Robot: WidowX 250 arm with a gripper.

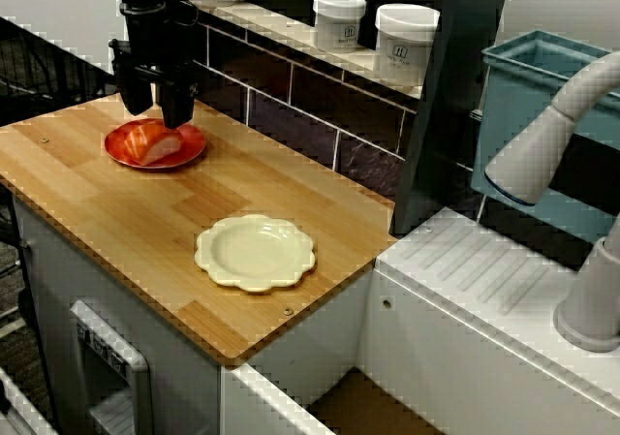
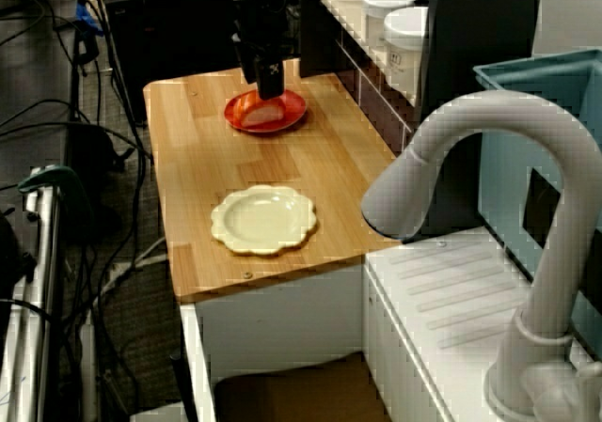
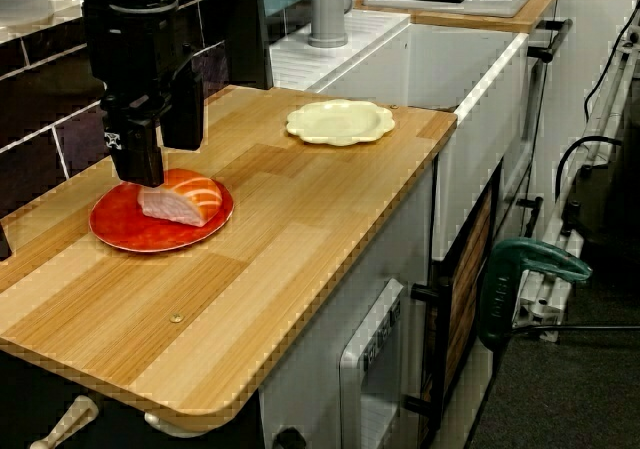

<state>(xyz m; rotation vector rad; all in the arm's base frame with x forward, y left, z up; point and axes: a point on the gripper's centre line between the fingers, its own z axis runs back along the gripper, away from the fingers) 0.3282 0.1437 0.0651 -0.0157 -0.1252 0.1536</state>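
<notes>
A piece of salmon sushi lies on a red plate at the left end of the wooden counter. My black gripper hangs straight over it, open, with one finger low by the sushi's far-left edge and the other behind it. Whether a finger touches the fish I cannot tell. In the view past the faucet the gripper covers part of the sushi. A pale yellow scalloped plate sits bare nearer the sink.
Three white jars stand on the tiled ledge behind the counter. A grey faucet and a ribbed white drainboard lie to the right, with a teal bin behind. A dark post rises at the counter's right end.
</notes>
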